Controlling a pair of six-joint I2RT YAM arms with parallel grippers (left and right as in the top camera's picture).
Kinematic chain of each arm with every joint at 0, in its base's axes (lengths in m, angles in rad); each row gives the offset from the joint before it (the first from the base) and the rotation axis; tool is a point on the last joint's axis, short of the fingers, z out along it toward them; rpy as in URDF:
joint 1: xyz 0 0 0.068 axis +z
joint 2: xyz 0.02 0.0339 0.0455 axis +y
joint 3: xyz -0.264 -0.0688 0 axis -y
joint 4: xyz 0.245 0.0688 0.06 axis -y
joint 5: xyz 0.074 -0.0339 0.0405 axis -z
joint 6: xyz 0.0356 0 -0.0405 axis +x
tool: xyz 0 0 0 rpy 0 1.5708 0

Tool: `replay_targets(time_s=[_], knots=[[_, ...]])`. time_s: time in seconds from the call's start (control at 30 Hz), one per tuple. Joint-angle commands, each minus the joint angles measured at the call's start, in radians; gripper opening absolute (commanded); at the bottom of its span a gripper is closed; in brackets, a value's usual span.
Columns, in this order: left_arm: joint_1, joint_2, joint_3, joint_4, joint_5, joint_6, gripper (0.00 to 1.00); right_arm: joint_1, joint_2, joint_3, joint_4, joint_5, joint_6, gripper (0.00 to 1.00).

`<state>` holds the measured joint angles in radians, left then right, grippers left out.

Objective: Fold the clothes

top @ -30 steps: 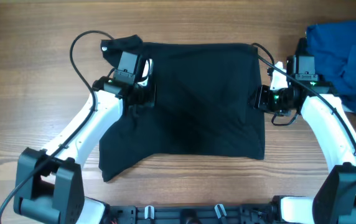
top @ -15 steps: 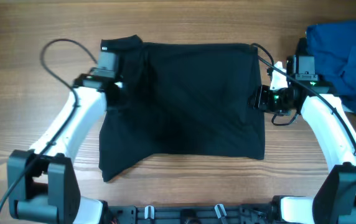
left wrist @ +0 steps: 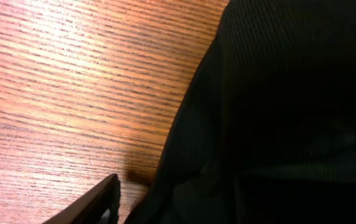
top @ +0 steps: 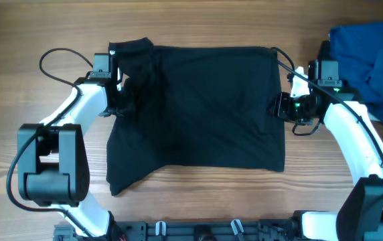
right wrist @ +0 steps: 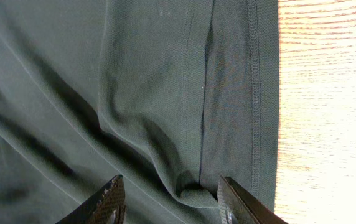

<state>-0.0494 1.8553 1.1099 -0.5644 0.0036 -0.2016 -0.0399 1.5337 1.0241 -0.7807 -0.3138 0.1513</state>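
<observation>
The black clothes (top: 205, 107) lie spread on the tabletop (top: 191, 191), the near edge slanting down toward the left. Midway up, the left pincer (top: 116, 102) sits at the cloth's left edge (just one fingertip shows, so I cannot tell if it is spread or pinching). The right pincer (top: 280, 107) stands spread over the stitched right hem. Farther off, a tiny white logo (top: 112, 51) marks the far-left corner, and a blue garment (top: 369, 57) lies far right.

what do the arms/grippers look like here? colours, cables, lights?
Left arm and right arm: white link shells, black joints and bases. A black cable loops off the left wrist; a green light on the right wrist. Right gripper has black, pointed fingers.
</observation>
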Motion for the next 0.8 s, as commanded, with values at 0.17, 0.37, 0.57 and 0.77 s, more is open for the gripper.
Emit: replay_targets(time_s=[0.17,0.37,0.57,0.77], knots=[[0.004,-0.073,0.038,-0.116,0.089,-0.026,0.04,0.003,0.011,0.016,0.002,0.006,-0.021,0.49],[-0.116,-0.256,0.085,-0.171,0.09,-0.073,0.04,0.003,0.011,0.016,0.002,0.006,-0.018,0.49],[-0.319,-0.159,0.085,-0.126,0.078,-0.076,0.04,0.003,0.011,0.016,0.001,-0.002,-0.018,0.49],[-0.455,-0.01,0.085,-0.116,0.078,-0.076,0.04,0.003,0.011,0.016,-0.004,-0.001,-0.018,0.49]])
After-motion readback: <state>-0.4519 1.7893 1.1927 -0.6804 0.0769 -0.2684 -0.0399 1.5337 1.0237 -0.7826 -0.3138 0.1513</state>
